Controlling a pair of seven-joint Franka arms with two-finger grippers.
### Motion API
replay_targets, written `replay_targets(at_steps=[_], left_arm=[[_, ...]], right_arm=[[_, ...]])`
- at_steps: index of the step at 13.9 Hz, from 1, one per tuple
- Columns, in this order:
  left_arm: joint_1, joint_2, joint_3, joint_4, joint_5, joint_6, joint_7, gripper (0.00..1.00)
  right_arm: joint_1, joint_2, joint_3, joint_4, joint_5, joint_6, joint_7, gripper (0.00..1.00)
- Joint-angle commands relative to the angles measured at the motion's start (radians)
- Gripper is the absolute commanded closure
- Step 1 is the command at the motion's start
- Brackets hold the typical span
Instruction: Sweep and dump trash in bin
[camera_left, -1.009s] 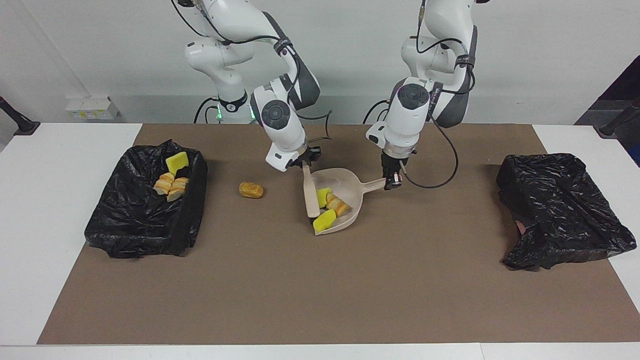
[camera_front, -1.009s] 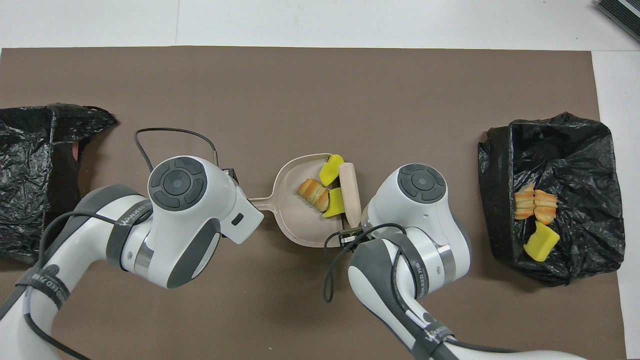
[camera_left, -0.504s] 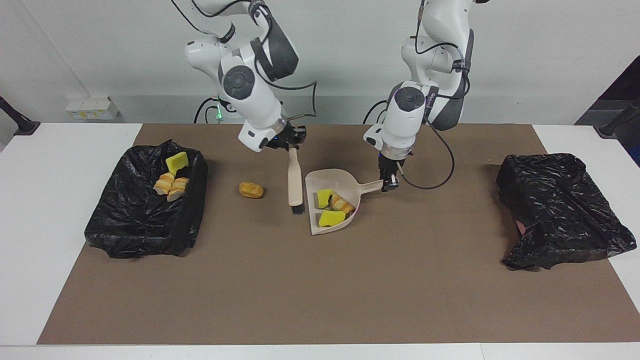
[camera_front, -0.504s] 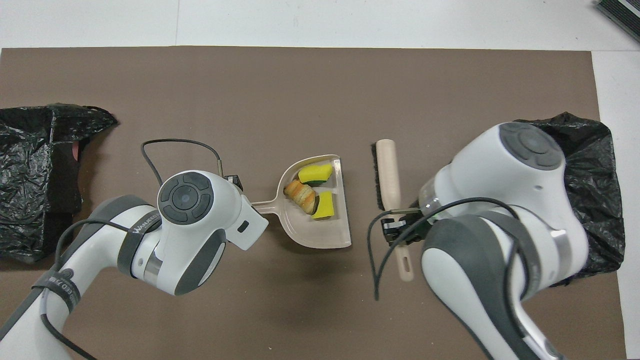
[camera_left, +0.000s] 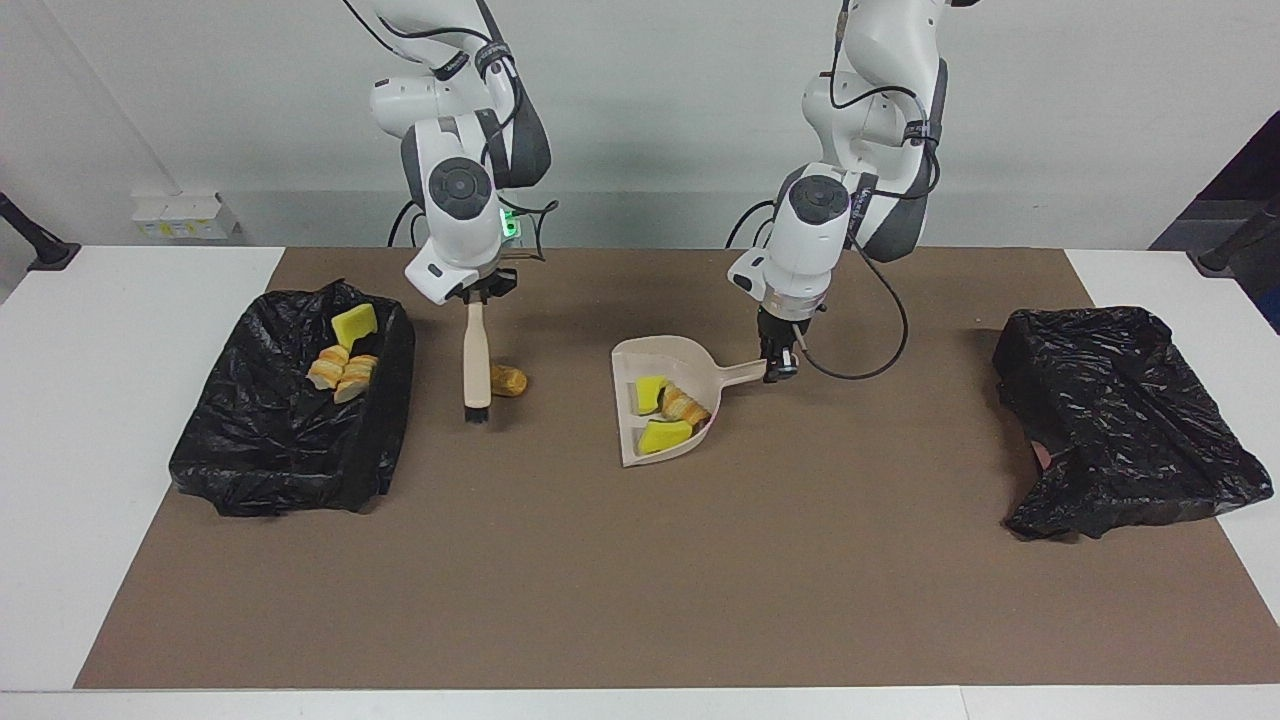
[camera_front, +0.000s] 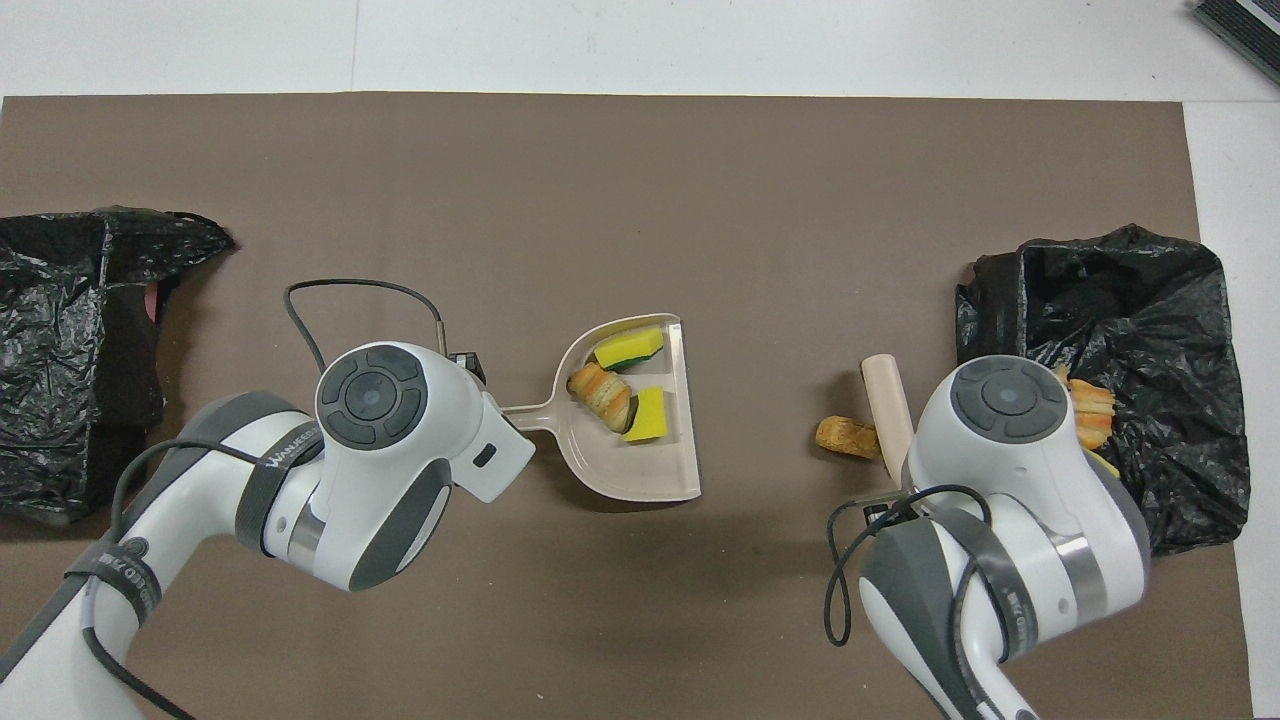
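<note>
While the right claw grips the brush just beside a bread lump on the surface, the left claw grips the dustpan handle; three trash bits lie in it

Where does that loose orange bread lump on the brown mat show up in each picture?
Facing view: the bread lump lies on the mat, right of the brush that hangs from the right pincer.
Overhead view: the bread lump lies left of the brush.
Shared landmark: the dustpan, held by the left pincer.
</note>
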Motion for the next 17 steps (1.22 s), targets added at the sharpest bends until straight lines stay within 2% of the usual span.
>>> replay_targets(at_steps=[1, 5, 8, 11, 15, 17], left_arm=[[-0.009, -0.025, 0.009, -0.034, 0.018, 0.010, 0.016, 1.00], [0.001, -0.024, 0.009, -0.034, 0.018, 0.010, 0.014, 1.00], [0.001, -0.024, 0.009, -0.034, 0.018, 0.010, 0.014, 1.00], [0.001, -0.024, 0.009, -0.034, 0.018, 0.010, 0.014, 1.00], [0.001, -0.026, 0.009, -0.034, 0.018, 0.010, 0.016, 1.00], [0.001, -0.024, 0.009, -0.034, 0.016, 0.010, 0.014, 1.00]], right_arm=[[-0.014, -0.060, 0.013, -0.099, -0.023, 0.066, 0.011, 1.00], [0.005, -0.032, 0.020, -0.103, 0.018, 0.117, 0.005, 1.00], [0.052, 0.002, 0.020, -0.074, 0.215, 0.158, 0.003, 1.00], [0.077, 0.077, 0.022, -0.009, 0.292, 0.223, 0.043, 1.00], [0.104, 0.158, 0.023, 0.122, 0.436, 0.246, 0.063, 1.00], [0.152, 0.186, 0.022, 0.192, 0.446, 0.229, 0.099, 1.00]])
